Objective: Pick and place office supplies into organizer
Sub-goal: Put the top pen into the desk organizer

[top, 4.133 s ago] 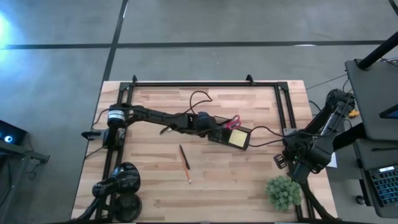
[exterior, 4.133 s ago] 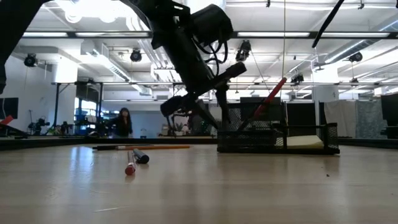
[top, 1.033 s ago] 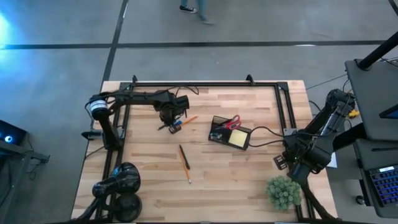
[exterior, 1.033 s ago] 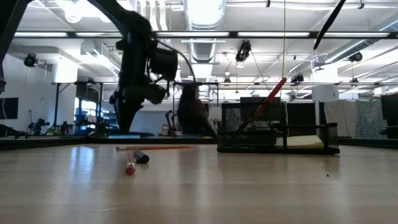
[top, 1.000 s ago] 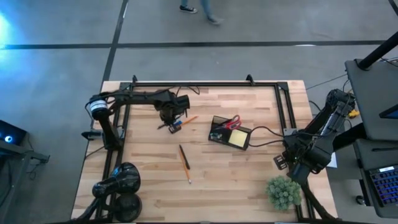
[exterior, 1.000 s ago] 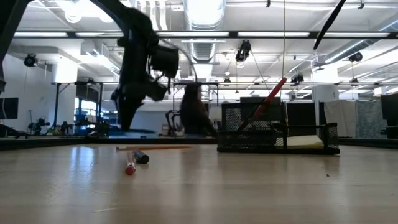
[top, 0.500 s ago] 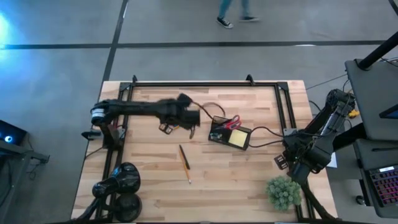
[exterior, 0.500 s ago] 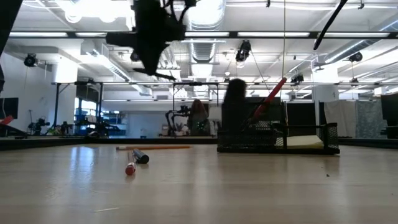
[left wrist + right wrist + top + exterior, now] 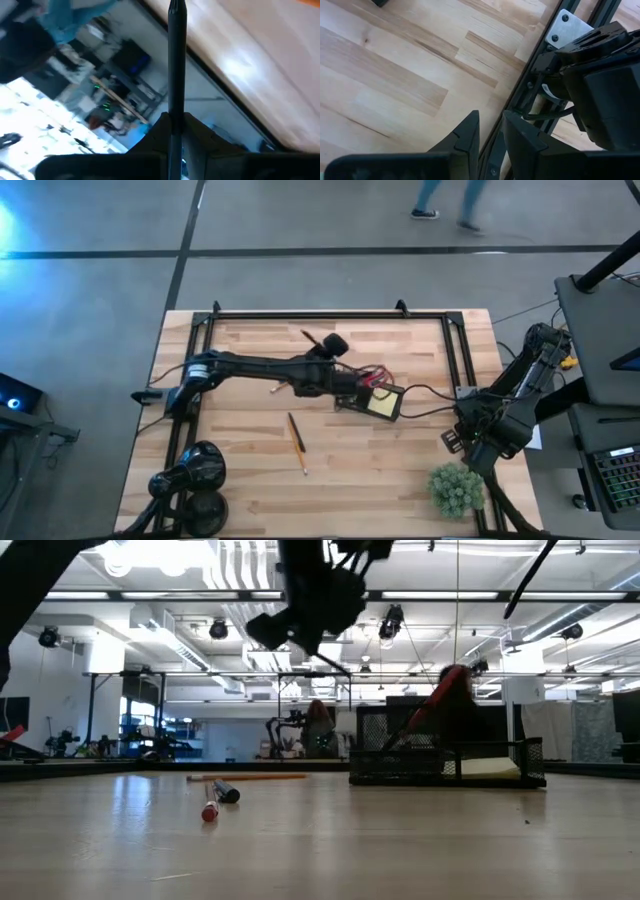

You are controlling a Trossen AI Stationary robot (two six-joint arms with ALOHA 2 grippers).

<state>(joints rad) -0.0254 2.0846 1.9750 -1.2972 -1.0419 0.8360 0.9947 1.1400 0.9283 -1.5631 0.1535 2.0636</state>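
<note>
Nearest in the low view: a red-tipped pencil [image 9: 208, 808] and a dark pen [image 9: 226, 791] lie on the bench [image 9: 320, 840], lower left of centre. In the high view they show as a thin pair [image 9: 297, 442] below centre of frame, well apart from the organizer.

Behind them in the low view an orange pencil [image 9: 247, 777] lies flat, left of the organizer [image 9: 447, 762].

The organizer [image 9: 369, 397] sits just right of centre in the high view. The red scissors [image 9: 375, 377] stand tilted in its upper compartment; the handle [image 9: 436, 697] sticks up above the mesh wall in the low view. The yellow pad [image 9: 382, 403] lies flat in the lower right compartment.

The left gripper [image 9: 345, 383] is stretched across the middle of the high frame, its wrist at the organizer's left edge. In the low view it hangs at top centre [image 9: 312, 600], clear above the bench. In the left wrist view the fingers [image 9: 200, 135] are pressed together on a thin dark pen [image 9: 176, 65], which juts straight out past the fingertips.

The right gripper [image 9: 490, 132] is parked at the right edge of the bench, beside the frame rail [image 9: 520, 100]. Its fingers stand slightly apart, nothing between them.

A green plant ball [image 9: 456, 489] sits lower right in the high view, and a black lamp-like object [image 9: 194, 473] lower left.
</note>
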